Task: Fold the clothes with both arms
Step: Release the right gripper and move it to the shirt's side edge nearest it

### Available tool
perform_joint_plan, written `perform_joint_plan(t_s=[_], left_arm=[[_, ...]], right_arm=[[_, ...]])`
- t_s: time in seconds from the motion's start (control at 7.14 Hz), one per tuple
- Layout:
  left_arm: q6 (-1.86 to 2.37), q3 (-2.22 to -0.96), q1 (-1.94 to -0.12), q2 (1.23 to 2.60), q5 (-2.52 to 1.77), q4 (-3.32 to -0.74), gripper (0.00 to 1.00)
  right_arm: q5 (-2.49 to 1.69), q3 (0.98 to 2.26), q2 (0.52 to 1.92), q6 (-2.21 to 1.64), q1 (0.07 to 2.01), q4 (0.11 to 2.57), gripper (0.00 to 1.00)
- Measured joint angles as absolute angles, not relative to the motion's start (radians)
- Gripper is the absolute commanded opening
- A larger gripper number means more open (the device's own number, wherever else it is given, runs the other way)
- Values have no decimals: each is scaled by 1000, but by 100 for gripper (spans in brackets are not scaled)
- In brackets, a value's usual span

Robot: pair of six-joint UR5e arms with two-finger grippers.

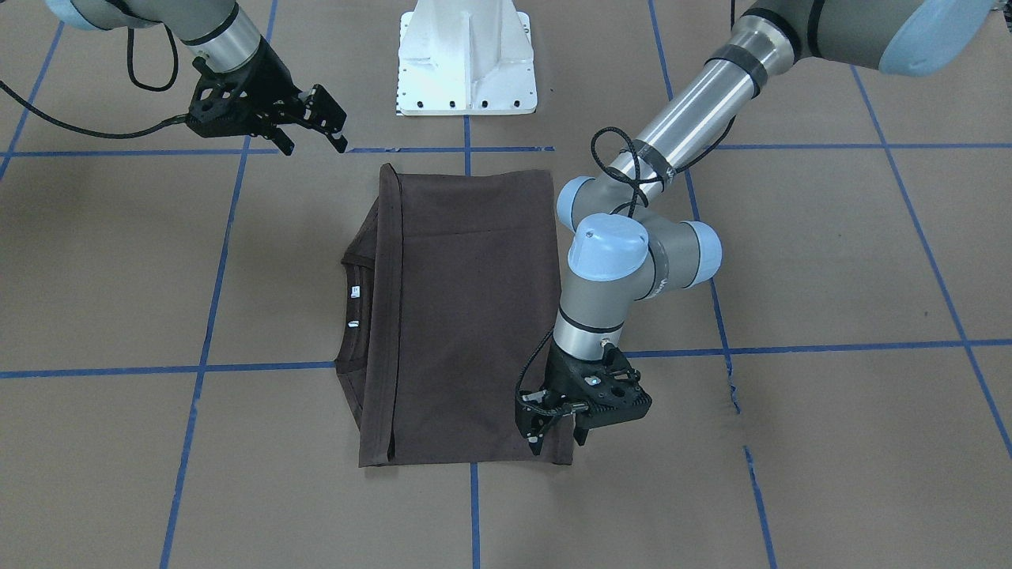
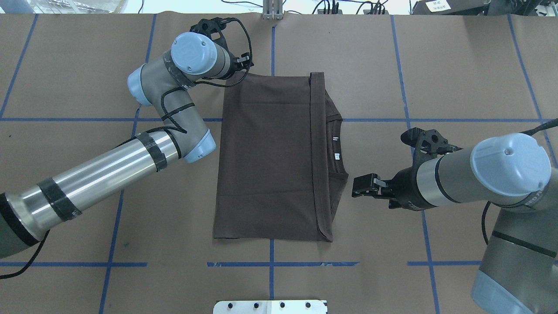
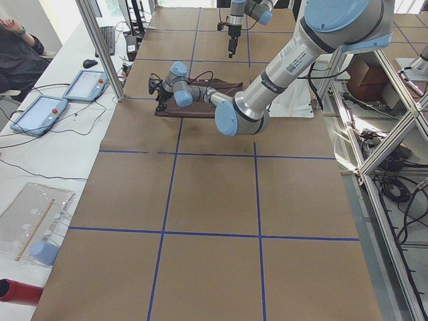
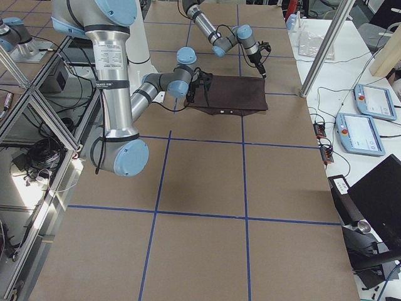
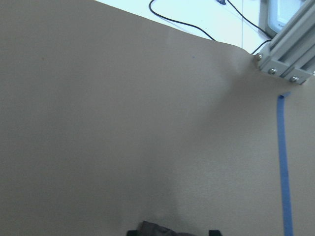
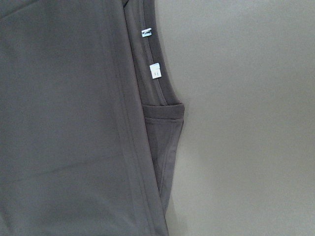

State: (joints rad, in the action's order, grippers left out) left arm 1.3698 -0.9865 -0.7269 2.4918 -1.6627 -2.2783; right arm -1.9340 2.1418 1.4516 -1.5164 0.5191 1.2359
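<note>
The dark brown T-shirt (image 1: 466, 316) lies flat, folded into a rectangle (image 2: 266, 165). Its collar and white labels (image 2: 336, 148) stick out on the robot's right side. My left gripper (image 1: 560, 442) is down at the shirt's far left corner, fingers apart, one over the fabric and one beside the edge. The left wrist view shows a bit of fabric (image 5: 167, 228) between the fingertips. My right gripper (image 2: 361, 186) is open and empty, hovering just right of the collar, apart from the shirt. The right wrist view shows the collar and labels (image 6: 155, 71).
The white pedestal base (image 1: 466, 63) stands at the robot's side of the brown-paper table, which is marked with blue tape lines (image 2: 270, 264). An aluminium post (image 5: 288, 49) and tablets (image 3: 40, 110) sit past the far edge on the operators' side.
</note>
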Motion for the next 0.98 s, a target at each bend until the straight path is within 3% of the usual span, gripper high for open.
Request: perform_joint_plan(t_s=[0.56, 0.98], left_arm=[[1323, -1454, -698, 2329, -1732, -1933, 100], [1324, -1644, -651, 2247, -1733, -1834, 100]], right_arm=[[-1869, 2001, 1217, -1386, 479, 1528, 100], [-1781, 1908, 1051, -1323, 373, 1733, 100]])
